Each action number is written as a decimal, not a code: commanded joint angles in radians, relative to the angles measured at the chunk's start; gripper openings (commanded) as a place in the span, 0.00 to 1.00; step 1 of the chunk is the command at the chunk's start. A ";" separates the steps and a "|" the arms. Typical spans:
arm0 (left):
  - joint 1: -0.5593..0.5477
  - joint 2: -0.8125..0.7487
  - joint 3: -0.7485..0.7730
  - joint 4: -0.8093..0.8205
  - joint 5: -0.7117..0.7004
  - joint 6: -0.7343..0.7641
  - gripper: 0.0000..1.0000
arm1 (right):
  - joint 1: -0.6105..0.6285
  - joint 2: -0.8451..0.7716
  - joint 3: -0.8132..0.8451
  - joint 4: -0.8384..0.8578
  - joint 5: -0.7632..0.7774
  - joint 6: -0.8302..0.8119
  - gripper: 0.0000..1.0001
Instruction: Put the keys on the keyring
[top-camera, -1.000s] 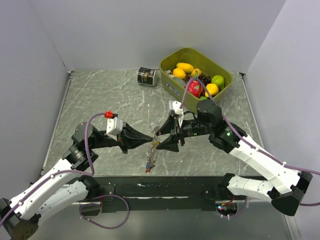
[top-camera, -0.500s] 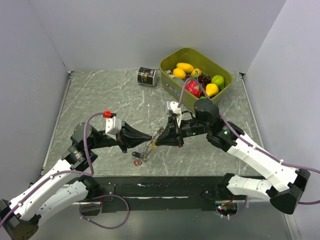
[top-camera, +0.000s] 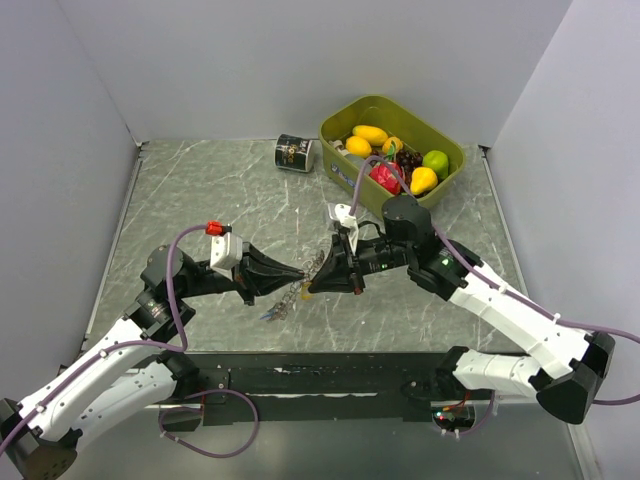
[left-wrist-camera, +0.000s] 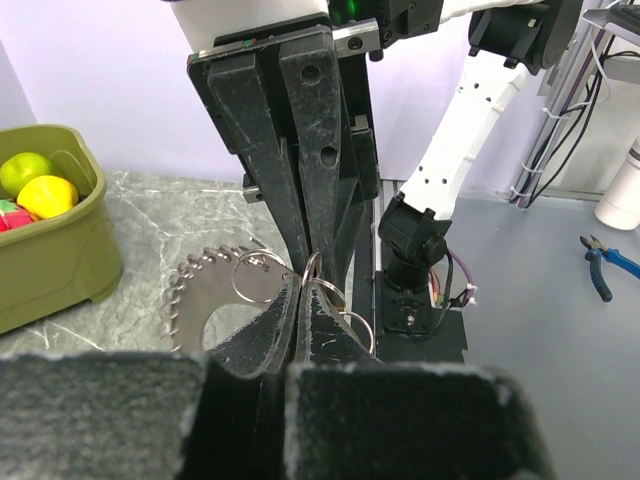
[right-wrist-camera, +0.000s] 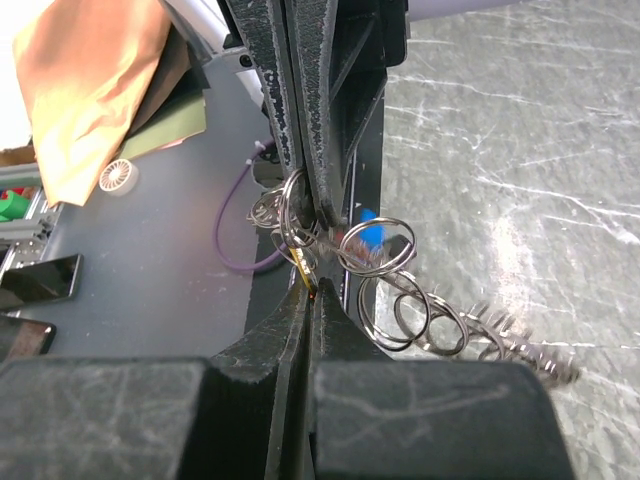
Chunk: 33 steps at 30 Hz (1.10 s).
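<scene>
Both grippers meet tip to tip above the table's front middle. My left gripper (top-camera: 300, 272) (left-wrist-camera: 300, 292) is shut, and a thin wire loop of the keyring bunch comes out between its tips. The beaded, coiled keyring (left-wrist-camera: 185, 295) (right-wrist-camera: 520, 348) hangs just beside them. My right gripper (top-camera: 312, 284) (right-wrist-camera: 312, 292) is shut on a yellow-tagged key (right-wrist-camera: 302, 267). Several split rings (right-wrist-camera: 392, 305) and a blue tag (right-wrist-camera: 370, 233) crowd next to it. More keys (top-camera: 277, 308) dangle below the two tips.
A green bin (top-camera: 345, 135) (left-wrist-camera: 60, 240) of toy fruit stands at the back right. A black can (top-camera: 294, 153) lies on its side to the bin's left. Grey walls close in the marbled table on three sides.
My right gripper has gone from open to shut and shifted slightly left. The key bunch, which hung straight down, has swung up and left between the two tips. The left gripper stayed shut.
</scene>
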 joint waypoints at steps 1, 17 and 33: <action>-0.005 -0.020 0.047 0.131 0.005 -0.033 0.01 | 0.002 0.030 0.037 -0.019 0.028 -0.027 0.00; -0.005 -0.038 0.067 -0.098 -0.012 0.109 0.01 | -0.016 -0.130 0.037 -0.047 0.179 -0.047 0.79; -0.005 -0.043 0.136 -0.314 0.041 0.261 0.01 | -0.047 -0.039 0.124 -0.026 0.297 0.238 0.73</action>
